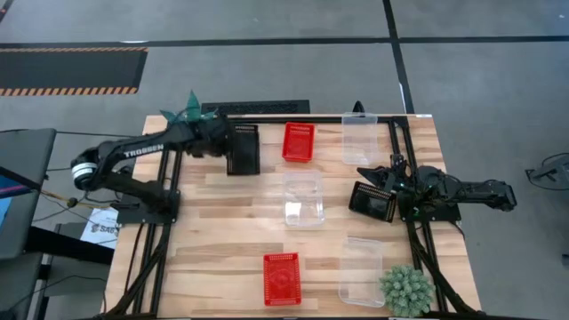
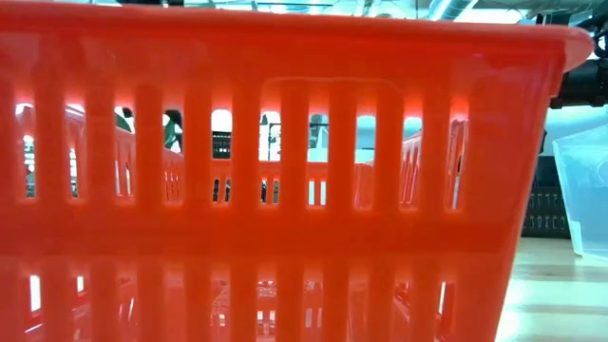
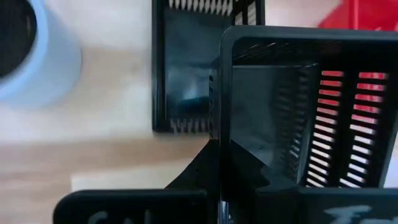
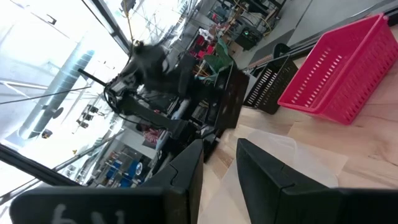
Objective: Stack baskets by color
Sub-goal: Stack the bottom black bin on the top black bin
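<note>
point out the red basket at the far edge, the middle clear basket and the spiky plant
red basket (image 1: 299,141), high view, on its mesh floor
middle clear basket (image 1: 303,197), high view, on its see-through bottom
spiky plant (image 1: 406,289), high view, on the middle of its pale green leaves

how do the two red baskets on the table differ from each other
The far red basket sits at the table's back edge between a black basket and a clear basket; the near red basket sits at the front edge, beside another clear basket. The far one lies slightly turned; the near one lies square to the table. Both are red, slotted, open side up and untouched.
</note>
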